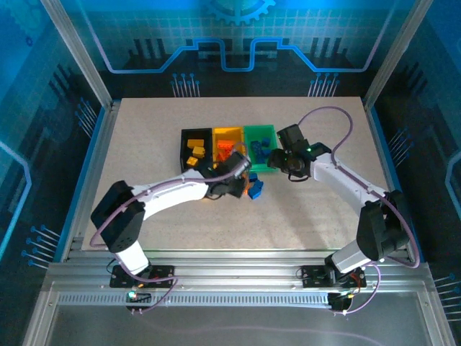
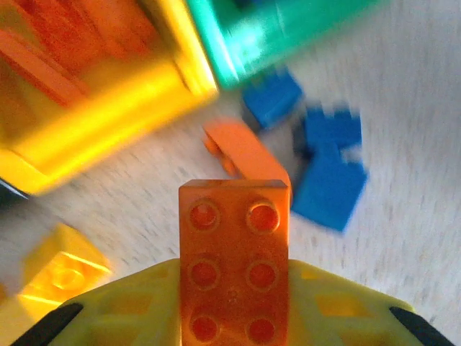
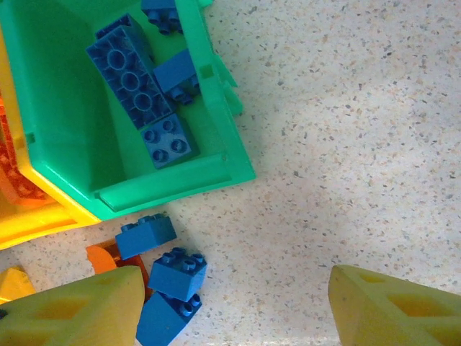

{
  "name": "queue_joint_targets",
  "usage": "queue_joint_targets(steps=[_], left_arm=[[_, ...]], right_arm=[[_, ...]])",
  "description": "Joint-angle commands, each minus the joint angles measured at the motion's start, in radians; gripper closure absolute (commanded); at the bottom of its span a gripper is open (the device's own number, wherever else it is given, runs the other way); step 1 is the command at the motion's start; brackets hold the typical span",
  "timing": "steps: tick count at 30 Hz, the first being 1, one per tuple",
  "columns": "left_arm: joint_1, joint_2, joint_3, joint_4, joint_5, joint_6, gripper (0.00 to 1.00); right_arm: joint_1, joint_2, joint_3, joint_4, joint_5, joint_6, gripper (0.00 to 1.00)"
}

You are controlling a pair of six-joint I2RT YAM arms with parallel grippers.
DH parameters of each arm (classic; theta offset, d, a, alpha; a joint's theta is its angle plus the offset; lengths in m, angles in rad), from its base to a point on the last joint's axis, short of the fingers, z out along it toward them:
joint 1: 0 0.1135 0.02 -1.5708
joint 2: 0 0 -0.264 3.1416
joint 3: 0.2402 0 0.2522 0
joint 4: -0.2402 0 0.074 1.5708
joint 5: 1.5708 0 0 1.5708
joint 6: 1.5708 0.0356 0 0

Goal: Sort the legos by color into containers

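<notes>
Left pincer (image 1: 240,173): clenched on an orange brick (image 2: 234,267), which stands between its two yellow fingers with the studs facing the wrist camera.
Right pincer (image 3: 234,306): released, fingers spread wide with bare tabletop between them; it hovers off the near corner of the green bin.
Table (image 1: 310,209): pale speckled top beneath both pincers.
Black bin (image 1: 184,148): beyond the left pincer and off to its left, at the end of the row; yellow bricks (image 1: 196,151) lie inside.
Yellow bin (image 1: 227,131): just beyond the left pincer, in the middle of the row and touching the green bin; orange bricks (image 1: 227,149) lie inside.
Green bin (image 3: 65,130): ahead of the right pincer; it holds several blue pieces.
Long blue brick (image 3: 130,72): in the green bin, lying underside up.
Loose blue bricks (image 3: 176,270): a small cluster on the table just outside the green bin, between the two pincers and close beside one finger of the right pincer.
Loose orange brick (image 2: 245,151): on the table straight ahead of the held brick, right beside the blue cluster.
Loose yellow brick (image 2: 61,270): on the table to the left of the left pincer, blurred.
</notes>
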State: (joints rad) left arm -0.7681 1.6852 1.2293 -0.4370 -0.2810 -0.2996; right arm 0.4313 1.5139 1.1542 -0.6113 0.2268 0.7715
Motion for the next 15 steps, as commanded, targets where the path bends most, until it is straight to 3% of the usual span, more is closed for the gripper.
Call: queue_joint_targets(steps=[1, 5, 10, 15], left_arm=[[0.115, 0.025, 0.116, -0.001, -0.008, -0.085, 0.65], [0.208, 0.178, 0.288, -0.056, 0.01, -0.111, 0.65], [0.254, 0.334, 0.476, -0.136, -0.001, -0.123, 0.65], [0.273, 0.421, 0.595, -0.186, 0.019, -0.146, 0.55]], right_arm=[[-0.016, -0.026, -0.026, 0.013, -0.007, 0.025, 0.3], [-0.014, -0.031, -0.045, 0.009, -0.02, 0.022, 0.3], [-0.007, -0.073, -0.099, 0.013, -0.057, 0.005, 0.3], [0.014, -0.115, -0.165, 0.029, -0.107, -0.012, 0.3]])
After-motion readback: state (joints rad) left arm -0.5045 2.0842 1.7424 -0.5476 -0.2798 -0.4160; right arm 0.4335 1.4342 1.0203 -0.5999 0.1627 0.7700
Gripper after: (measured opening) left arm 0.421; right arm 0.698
